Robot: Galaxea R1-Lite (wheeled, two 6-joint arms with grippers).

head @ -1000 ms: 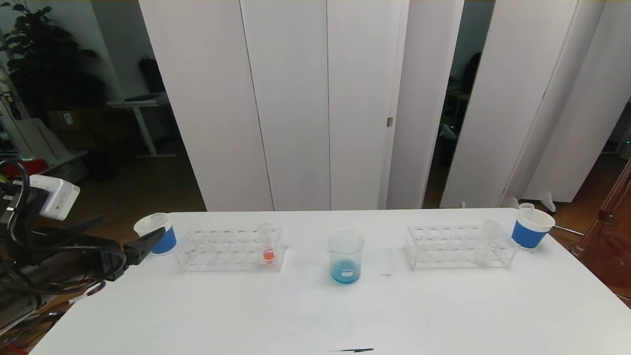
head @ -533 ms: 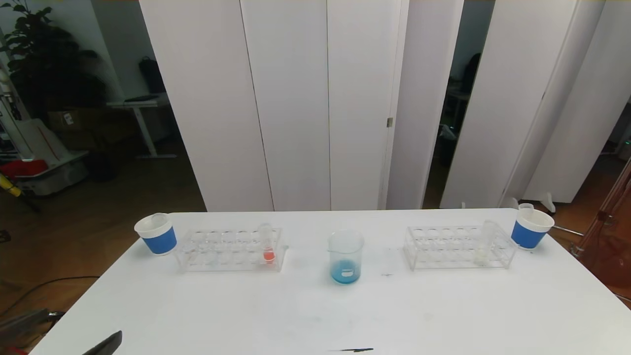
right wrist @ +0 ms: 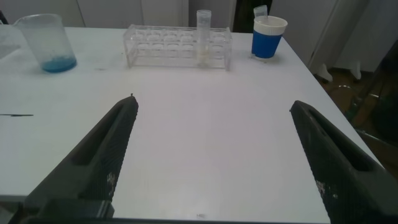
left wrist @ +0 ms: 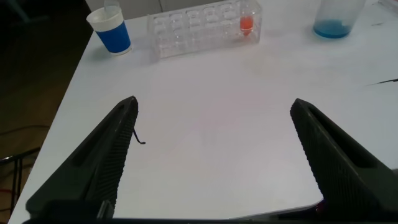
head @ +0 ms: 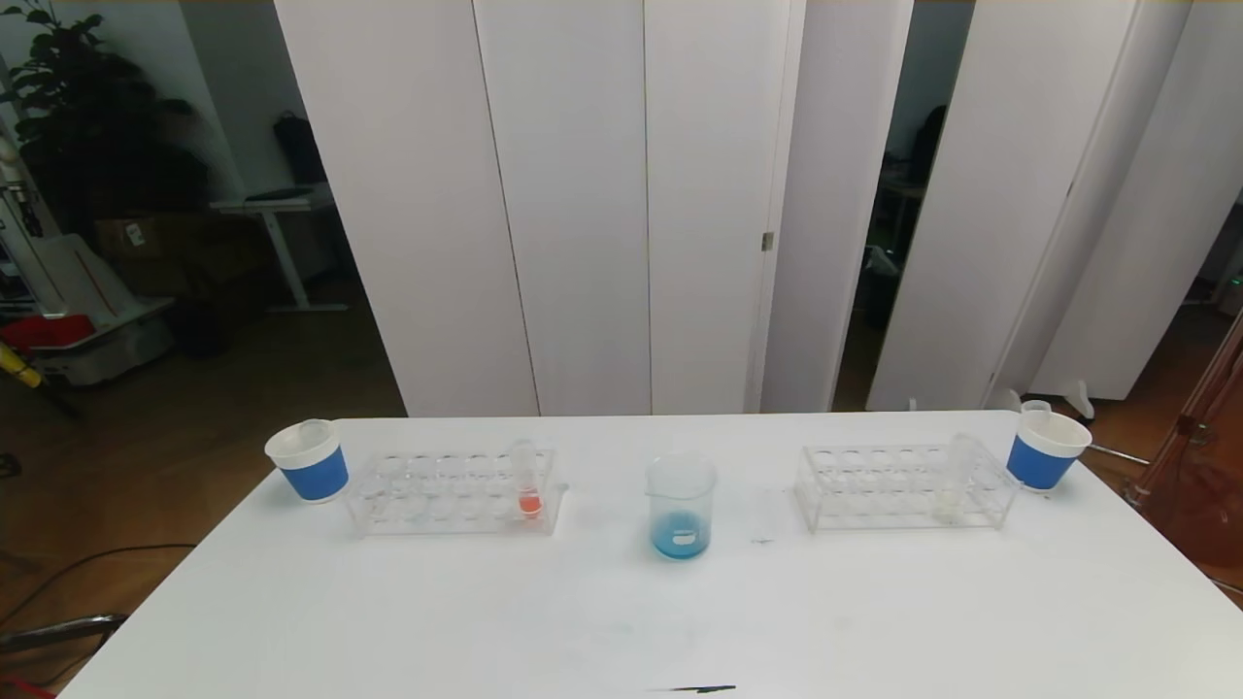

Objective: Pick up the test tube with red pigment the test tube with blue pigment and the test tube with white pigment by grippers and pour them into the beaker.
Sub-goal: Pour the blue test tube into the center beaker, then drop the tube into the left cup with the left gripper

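On the white table [head: 621,612] in front of me the beaker [head: 682,507] already holds blue liquid at its bottom. My left arm, which a second ago reached beside the left paper cup [head: 308,460], has drawn back out of the head view; I take that to mean the blue pour is finished and the emptied tube dropped in that cup. My left gripper [left wrist: 214,162] now hangs low over the near left table edge, jaws spread wide and holding nothing. My right gripper [right wrist: 214,162] sits the same way on the right side, spread and empty. Counting: two clear racks, two blue-banded cups, one beaker. The red tube [head: 527,478] stands upright in the left rack [head: 452,490], the whitish tube [right wrist: 203,36] upright in the right rack [head: 903,485]; both still wait to be poured
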